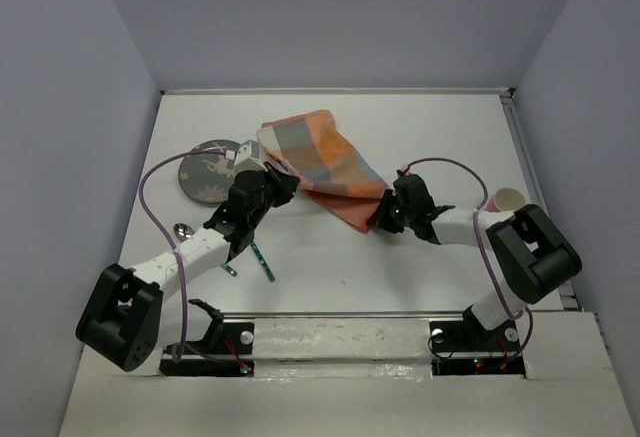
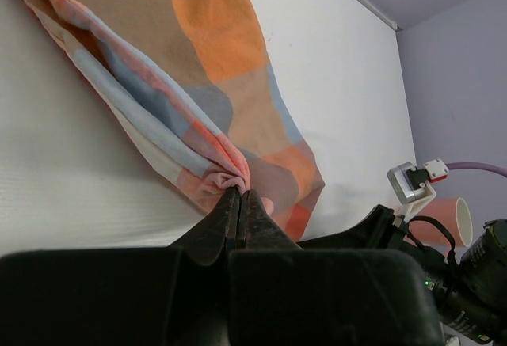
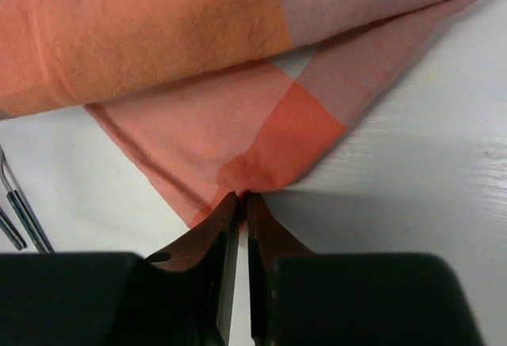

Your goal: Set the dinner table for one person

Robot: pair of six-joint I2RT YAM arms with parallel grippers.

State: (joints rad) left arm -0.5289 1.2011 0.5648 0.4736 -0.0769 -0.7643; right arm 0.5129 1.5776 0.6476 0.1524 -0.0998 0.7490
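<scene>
The orange-and-blue checkered cloth point(image 1: 322, 160) lies folded on the white dinner table point(image 1: 340, 267), stretched between both grippers. My left gripper point(image 1: 287, 181) is shut on the cloth's left edge; in the left wrist view point(image 2: 240, 192) its jaws pinch a bunched fold of the cloth point(image 2: 198, 53). My right gripper point(image 1: 377, 219) is shut on the cloth's near right corner; in the right wrist view point(image 3: 242, 197) the jaws nip the orange corner of the cloth point(image 3: 198, 45) just above the tabletop.
A grey patterned plate point(image 1: 203, 172) sits left of the cloth, partly under the left arm. A spoon point(image 1: 182, 229) and two other pieces of cutlery point(image 1: 262, 260) lie near the left arm. A paper cup point(image 1: 508, 200) lies at the right edge.
</scene>
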